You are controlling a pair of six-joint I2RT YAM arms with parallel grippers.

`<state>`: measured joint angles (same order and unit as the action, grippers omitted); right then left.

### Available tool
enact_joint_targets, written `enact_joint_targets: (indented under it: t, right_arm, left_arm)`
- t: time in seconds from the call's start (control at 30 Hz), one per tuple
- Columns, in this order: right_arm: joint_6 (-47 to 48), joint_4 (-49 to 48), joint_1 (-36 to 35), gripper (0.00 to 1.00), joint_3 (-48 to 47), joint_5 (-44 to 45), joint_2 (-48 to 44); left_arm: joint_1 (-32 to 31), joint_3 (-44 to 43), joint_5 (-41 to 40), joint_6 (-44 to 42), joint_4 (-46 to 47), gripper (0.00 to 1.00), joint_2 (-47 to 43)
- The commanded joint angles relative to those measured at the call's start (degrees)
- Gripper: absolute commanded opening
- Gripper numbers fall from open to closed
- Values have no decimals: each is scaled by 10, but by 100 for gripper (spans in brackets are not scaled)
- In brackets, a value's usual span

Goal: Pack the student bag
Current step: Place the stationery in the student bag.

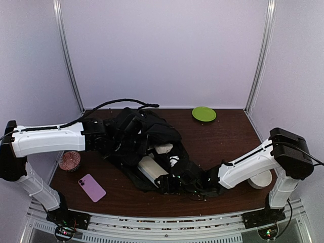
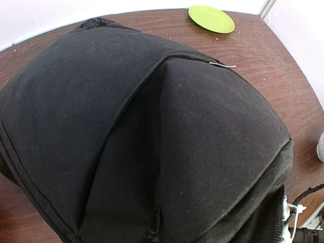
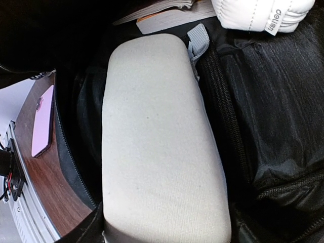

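Dark brown wooden table [image 1: 228, 147] carries the large black fabric backpack [image 1: 152, 132], centre-left. We see the left arm stretched level to its left side and the right arm bent low at its near edge. Fabric hides the fingers of the left gripper [image 1: 104, 137], and we cannot tell their opening; the right gripper is open wide around the beige pouch. Bag contents: one beige fabric pouch [image 3: 157, 142], one white padded item [image 3: 253, 12], two books [image 3: 162, 15]. On the table: one green round plate [image 1: 204, 113], one pink phone [image 1: 91, 187].

Left boxy white arm link [image 1: 48, 139] and right boxy white arm link [image 1: 248, 167] end in chunky black joint housings [image 1: 291, 152]. A thin black cable [image 1: 116, 103] leaves the left arm's wrist.
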<state>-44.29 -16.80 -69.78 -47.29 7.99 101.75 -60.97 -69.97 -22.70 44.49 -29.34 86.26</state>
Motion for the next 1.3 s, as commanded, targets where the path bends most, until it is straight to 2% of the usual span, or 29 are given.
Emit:
enact_joint_targets:
  t: [0.0, 0.17, 0.33, 0.9, 1.27]
  right_arm:
    - [-2, -35, -2, 67, -3, 14, 8]
    - [13, -84, -3, 54, 34, 15, -39]
    - [56, -114, -3, 53, 29, 22, -81]
    - [79, -79, 19, 52, -142, 37, 41]
    - [58, -149, 26, 52, -195, 74, 123]
  left_arm:
    - [-2, -28, 16, 17, 81, 0, -22]
    - [-2, -30, 2, 20, 79, 0, -31]
    - [-2, -35, -3, 23, 76, 0, -49]
    - [-2, -36, 33, 47, 104, 0, -84]
    - [-2, -13, 80, 72, 174, 0, -71]
